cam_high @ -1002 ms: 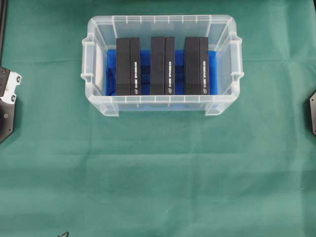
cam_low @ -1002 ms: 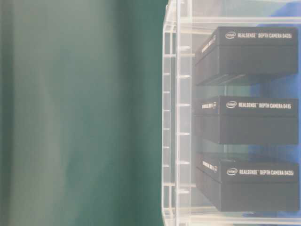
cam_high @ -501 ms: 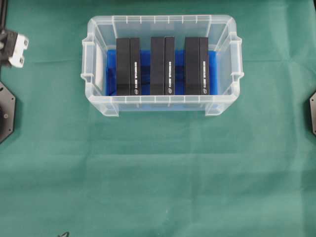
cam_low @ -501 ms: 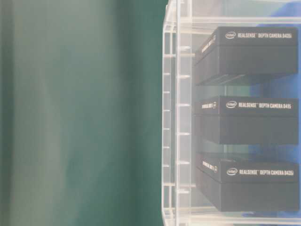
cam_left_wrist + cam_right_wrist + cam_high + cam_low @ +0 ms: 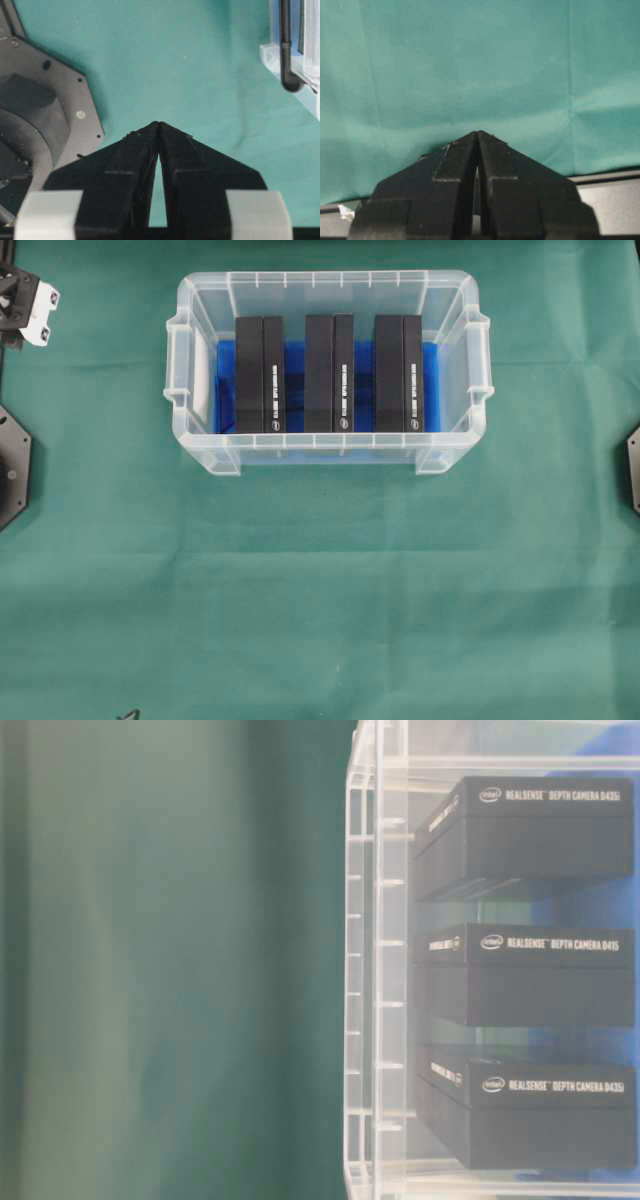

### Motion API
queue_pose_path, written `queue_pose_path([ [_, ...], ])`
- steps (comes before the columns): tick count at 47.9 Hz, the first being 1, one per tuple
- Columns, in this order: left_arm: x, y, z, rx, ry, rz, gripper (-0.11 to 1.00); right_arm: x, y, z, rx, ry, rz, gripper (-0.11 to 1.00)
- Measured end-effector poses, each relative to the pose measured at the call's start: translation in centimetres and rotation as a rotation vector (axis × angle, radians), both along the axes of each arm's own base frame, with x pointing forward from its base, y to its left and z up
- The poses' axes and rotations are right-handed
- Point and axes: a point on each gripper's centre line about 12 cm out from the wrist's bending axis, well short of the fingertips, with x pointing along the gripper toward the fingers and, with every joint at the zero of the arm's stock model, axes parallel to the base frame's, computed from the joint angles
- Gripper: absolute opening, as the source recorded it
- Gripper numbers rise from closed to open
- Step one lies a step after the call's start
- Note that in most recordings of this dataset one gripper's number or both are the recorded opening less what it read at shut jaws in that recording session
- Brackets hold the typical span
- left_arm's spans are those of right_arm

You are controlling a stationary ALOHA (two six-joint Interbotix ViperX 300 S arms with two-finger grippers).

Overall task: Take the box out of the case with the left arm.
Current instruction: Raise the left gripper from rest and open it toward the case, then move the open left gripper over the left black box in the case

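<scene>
The clear case (image 5: 200,445) with its blue floor stands at the back middle of the green cloth. Three black boxes stand in it side by side: left (image 5: 260,375), middle (image 5: 330,373), right (image 5: 399,373). The table-level view shows them through the case wall (image 5: 365,970), white lettering on the nearest faces. The left arm (image 5: 24,302), with white blocks, sits at the far left corner, well left of the case. In its wrist view my left gripper (image 5: 158,123) is shut and empty over bare cloth, the case corner (image 5: 300,75) at the right edge. My right gripper (image 5: 477,132) is shut and empty too.
The left arm's black base plate (image 5: 12,468) lies at the left edge, also large in the wrist view (image 5: 40,115). The right arm's base (image 5: 633,472) sits at the right edge. A black tube (image 5: 286,50) hangs by the case corner. Green cloth stretches in front of the case.
The end of the left arm has moved from the middle of the left edge towards the far left corner in the overhead view. Case and boxes have stayed put.
</scene>
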Motion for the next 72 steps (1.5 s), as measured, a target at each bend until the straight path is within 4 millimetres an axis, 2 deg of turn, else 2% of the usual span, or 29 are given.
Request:
queue_pose_path([
  [7, 0.0, 0.0, 0.0, -0.001, 0.000, -0.005, 0.01, 0.0, 0.0, 0.0, 0.000, 0.000, 0.000, 0.02],
  [9, 0.0, 0.0, 0.0, 0.001, -0.001, -0.005, 0.05, 0.0, 0.0, 0.0, 0.000, -0.002, 0.000, 0.02],
  [12, 0.1, 0.0, 0.0, 0.002, -0.009, -0.001, 0.18, 0.0, 0.0, 0.0, 0.000, 0.000, 0.000, 0.02],
  [20, 0.5, 0.2, 0.1, 0.017, -0.045, 0.010, 0.68, 0.0, 0.0, 0.0, 0.000, 0.000, 0.000, 0.02],
  [23, 0.6, 0.3, 0.1, 0.021, -0.055, 0.011, 0.83, 0.0, 0.0, 0.0, 0.000, 0.000, 0.000, 0.02],
  [25, 0.7, 0.3, 0.1, 0.022, -0.060, 0.009, 0.88, 0.0, 0.0, 0.0, 0.000, 0.000, 0.000, 0.02],
  [61, 0.8, 0.3, 0.0, 0.013, -0.058, 0.042, 0.89, 0.0, 0.0, 0.0, 0.000, 0.000, 0.000, 0.02],
  [72, 3.0, 0.2, -0.9, -0.013, -0.014, 0.040, 0.89, 0.0, 0.0, 0.0, 0.000, 0.000, 0.000, 0.02],
])
